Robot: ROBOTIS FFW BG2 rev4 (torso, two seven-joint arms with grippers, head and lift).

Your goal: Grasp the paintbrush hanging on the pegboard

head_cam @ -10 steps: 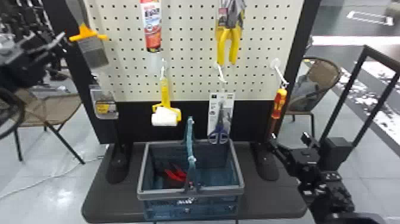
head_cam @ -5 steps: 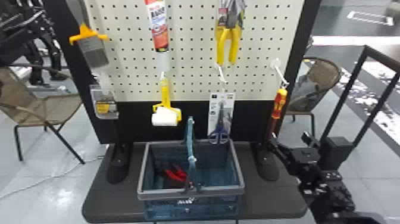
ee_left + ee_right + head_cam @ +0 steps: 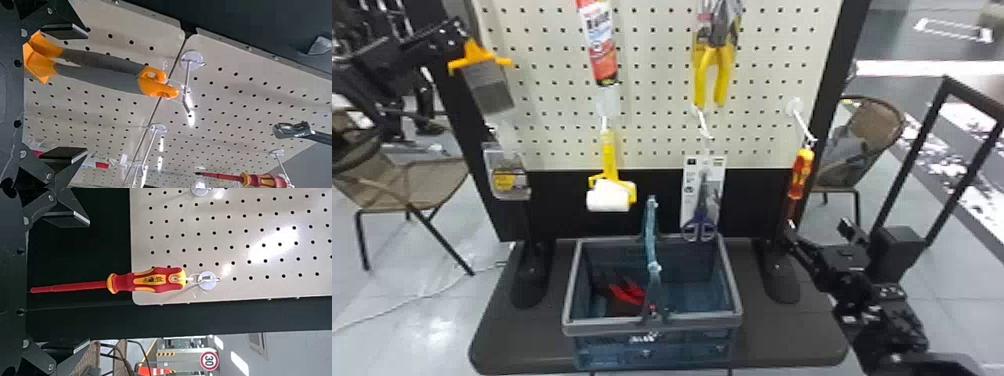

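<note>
A paintbrush (image 3: 484, 82) hangs at the upper left corner of a pale pegboard (image 3: 657, 125). Its long axis is close to upright but tilted. The grey handle runs up from a yellow collar and leans toward the robot's left, and the grey body points down and a little to the right. The left gripper (image 3: 84, 93) is raised beside the brush's middle. Its jaws are spread wide, with the yellow collar lying between them close to one finger; whether that finger touches it cannot be told. Further along the board hang yellow-handled pliers (image 3: 714, 70), a paint roller (image 3: 609, 197), packaged scissors (image 3: 701, 220) and, at the right edge, a red and yellow screwdriver (image 3: 147, 281) with its tip pointing down. The right gripper (image 3: 78, 282) sits low near the board's right foot, facing the screwdriver with its jaws spread and holding nothing. A blue-grey basket (image 3: 612, 325) stands on the dark table (image 3: 522, 345) in front of the board.
</note>
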